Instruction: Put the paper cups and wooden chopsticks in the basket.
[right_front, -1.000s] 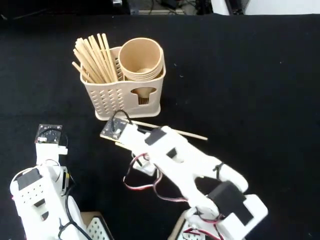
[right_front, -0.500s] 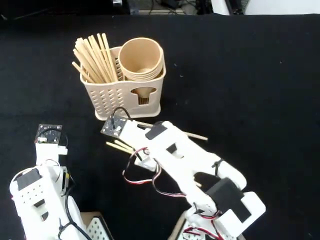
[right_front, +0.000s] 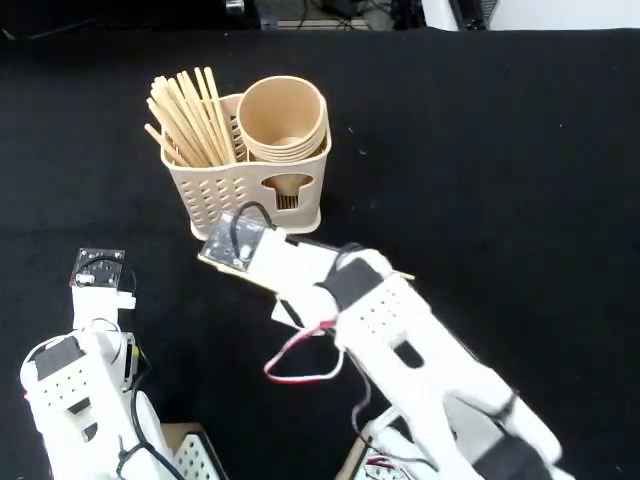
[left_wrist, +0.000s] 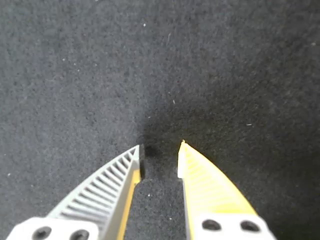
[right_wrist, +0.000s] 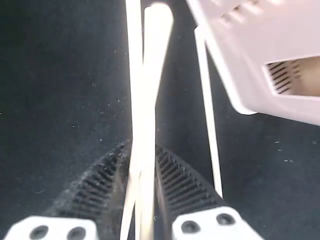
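Observation:
The beige basket (right_front: 245, 190) stands at the back left, holding a bundle of wooden chopsticks (right_front: 190, 115) and stacked paper cups (right_front: 283, 118). My right arm (right_front: 330, 285) lies stretched up to the basket's front. The right gripper (right_wrist: 143, 150) is shut on a pair of chopsticks (right_wrist: 146, 90) that point past the basket's corner (right_wrist: 260, 45). One more chopstick (right_wrist: 207, 110) lies on the cloth beside them, and its end pokes out from under the arm (right_front: 400, 272). My left gripper (left_wrist: 160, 155) hangs open over bare black cloth.
Black cloth (right_front: 480, 150) covers the table, with free room to the right of and behind the basket. The left arm (right_front: 80, 360) stands at the front left corner, well apart from the basket.
My right arm has stretched forward and its wrist has shifted slightly closer to the basket. The chopsticks that stuck out to its left are now lifted in its gripper. The left arm has kept still.

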